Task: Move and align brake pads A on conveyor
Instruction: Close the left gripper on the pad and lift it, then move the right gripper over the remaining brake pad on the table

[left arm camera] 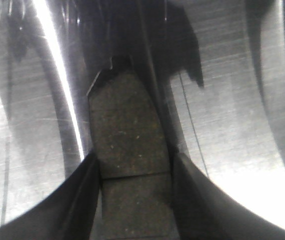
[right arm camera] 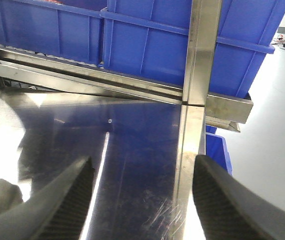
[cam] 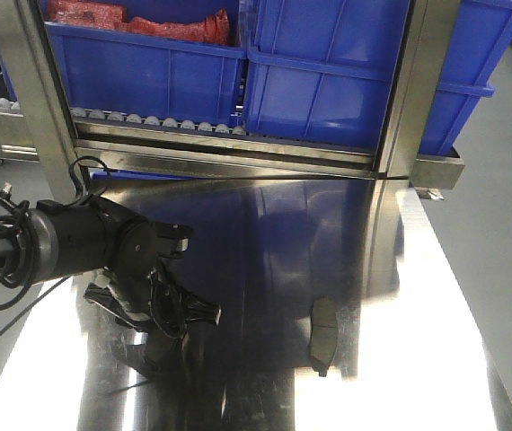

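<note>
One brake pad [left arm camera: 127, 120], grey-brown with a centre groove, fills the gap between my left gripper's [left arm camera: 134, 160] fingers, which press on both its long sides just above the shiny steel table. In the exterior view the left gripper [cam: 159, 312] hangs low over the table's left part, and the pad it holds is hidden there. A second brake pad [cam: 323, 336] lies loose on the steel to the right of centre. My right gripper [right arm camera: 142, 165] is open over the steel with nothing between its fingers. The conveyor is in view behind the table.
A steel roller rack [cam: 229, 153] runs along the table's far edge and carries large blue bins [cam: 328, 81]. An upright steel post [cam: 409, 90] stands at the back right and another post [cam: 31, 99] at the back left. The steel table's [cam: 436, 296] right edge meets grey floor.
</note>
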Controlling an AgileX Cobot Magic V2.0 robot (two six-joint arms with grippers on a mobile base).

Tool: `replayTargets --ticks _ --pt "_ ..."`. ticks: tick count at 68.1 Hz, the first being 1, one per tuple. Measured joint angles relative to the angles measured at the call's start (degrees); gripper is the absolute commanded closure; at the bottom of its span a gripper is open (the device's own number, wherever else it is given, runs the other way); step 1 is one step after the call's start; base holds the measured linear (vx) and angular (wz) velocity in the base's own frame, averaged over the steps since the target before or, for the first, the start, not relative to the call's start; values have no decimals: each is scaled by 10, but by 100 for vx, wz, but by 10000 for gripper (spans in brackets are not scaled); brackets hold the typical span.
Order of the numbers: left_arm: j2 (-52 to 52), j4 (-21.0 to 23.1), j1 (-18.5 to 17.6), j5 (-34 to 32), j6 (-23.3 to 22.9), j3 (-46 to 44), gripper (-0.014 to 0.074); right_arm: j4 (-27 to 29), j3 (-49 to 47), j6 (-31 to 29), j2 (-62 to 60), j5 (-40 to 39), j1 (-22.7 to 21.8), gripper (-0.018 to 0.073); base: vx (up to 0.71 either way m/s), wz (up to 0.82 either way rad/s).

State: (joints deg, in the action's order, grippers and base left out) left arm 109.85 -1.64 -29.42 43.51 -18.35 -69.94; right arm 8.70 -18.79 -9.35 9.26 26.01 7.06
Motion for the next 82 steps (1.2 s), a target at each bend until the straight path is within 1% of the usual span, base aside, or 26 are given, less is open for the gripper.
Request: replayTargets --ticks 12,27,41,50,55,69,77,82 --pt "-36 -19 -6 4 -4 29 603 0 0 0 0 0 0 127 0 0" --pt "-162 -60 -18 -30 -52 105 603 0 0 0 0 0 0 127 0 0" --pt "-317 -91 -18 -34 -79 199 603 0 0 0 0 0 0 127 0 0" --pt "-438 -108 -18 -38 -116 261 603 0 0 0 0 0 0 127 0 0" --pt "-505 -113 -18 -39 -128 290 603 0 0 0 0 0 0 127 0 0" --pt "-696 -117 -18 -32 -133 355 603 0 0 0 0 0 0 127 0 0" --pt "-793 -116 -18 -22 -133 379 603 0 0 0 0 0 0 127 0 0" --pt "-836 -116 -18 -12 -132 389 603 0 0 0 0 0 0 127 0 0"
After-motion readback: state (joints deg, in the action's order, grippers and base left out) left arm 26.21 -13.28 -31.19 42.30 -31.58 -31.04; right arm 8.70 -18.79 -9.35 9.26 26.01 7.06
